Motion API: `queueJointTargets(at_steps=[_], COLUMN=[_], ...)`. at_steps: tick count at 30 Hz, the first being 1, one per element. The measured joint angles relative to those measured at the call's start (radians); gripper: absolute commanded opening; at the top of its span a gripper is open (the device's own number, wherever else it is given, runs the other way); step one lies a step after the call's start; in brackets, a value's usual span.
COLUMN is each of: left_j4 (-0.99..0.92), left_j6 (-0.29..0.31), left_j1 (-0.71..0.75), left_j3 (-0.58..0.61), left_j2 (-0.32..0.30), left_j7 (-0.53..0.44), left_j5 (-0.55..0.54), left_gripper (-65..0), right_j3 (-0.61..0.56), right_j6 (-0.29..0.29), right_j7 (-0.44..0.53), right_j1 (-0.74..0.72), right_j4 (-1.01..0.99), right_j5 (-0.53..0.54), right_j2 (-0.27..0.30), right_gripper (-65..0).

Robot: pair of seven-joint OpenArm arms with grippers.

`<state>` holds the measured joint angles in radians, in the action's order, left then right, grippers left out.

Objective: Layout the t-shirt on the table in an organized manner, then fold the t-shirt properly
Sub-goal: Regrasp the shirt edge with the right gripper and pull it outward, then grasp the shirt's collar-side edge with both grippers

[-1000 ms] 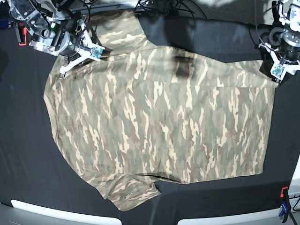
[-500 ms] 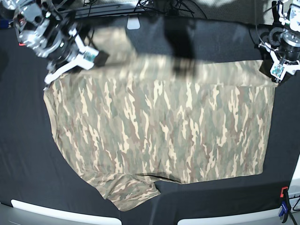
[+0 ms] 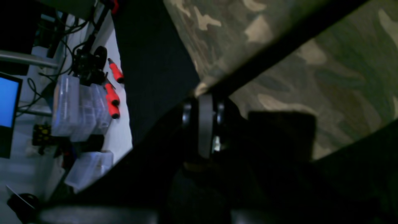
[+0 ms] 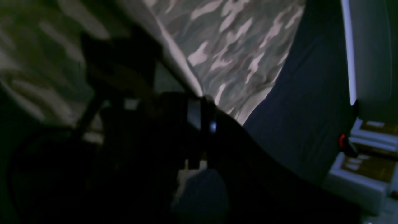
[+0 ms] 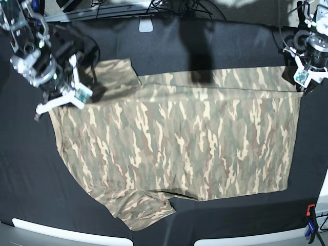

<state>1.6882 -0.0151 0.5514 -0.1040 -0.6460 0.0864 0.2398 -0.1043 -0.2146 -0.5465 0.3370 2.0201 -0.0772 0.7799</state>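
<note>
Camouflage t-shirt (image 5: 174,138) is lying spread across the black-clothed table (image 5: 31,174), its far edge folding over toward the middle as both arms are gripping opposite ends. Right gripper (image 5: 57,100), jaws clamped on the shoulder end, and left gripper (image 5: 303,78), jaws pinched shut on the hem corner, are apparently holding the fabric taut so the fold runs straight. Olive, brown, tan and cream streaks are covering the cloth; one short sleeve is sticking out near the front edge.
</note>
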Motion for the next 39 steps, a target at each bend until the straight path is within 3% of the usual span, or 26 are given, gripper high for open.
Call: queueJointTargets(at_steps=[5,9,14,22,34,39], left_j4=[-0.001,-0.013,-0.092,-0.173,-0.251,-0.253], left_j6=[0.02,0.076,0.097,0.106,0.14,0.148], left_j1=[-0.058,-0.127,-0.233,-0.278,-0.347,-0.347], left_j3=[0.003,0.004,0.005,0.005,0.006,0.006], left_j2=[0.007,0.05,0.1,0.103,0.103,0.106], left_j7=[0.001,0.0,-0.002,-0.064,-0.079,-0.088], left_j5=[-0.037,-0.037,-0.036,-0.034,-0.061,-0.061], left_gripper=[-65.0,-65.0,-65.0,-65.0,-65.0,-65.0], right_j3=[-0.003,-0.012,-0.013,-0.013,-0.014,-0.014], right_j6=[-0.02,-0.04,-0.043,-0.048,-0.054,-0.111], right_j7=[0.03,0.05,0.061,0.078,0.079,0.133], right_j1=[-0.109,-0.152,-0.181,-0.182,-0.234,-0.293], right_j4=[-0.113,-0.211,-0.248,-0.274,-0.298,-0.423], right_j5=[0.052,0.052,0.052,0.053,0.091,0.134], right_j2=[-0.036,-0.054,-0.057,-0.06,-0.063,-0.065], right_gripper=[-65.0,-65.0,-65.0,-65.0,-65.0,-65.0])
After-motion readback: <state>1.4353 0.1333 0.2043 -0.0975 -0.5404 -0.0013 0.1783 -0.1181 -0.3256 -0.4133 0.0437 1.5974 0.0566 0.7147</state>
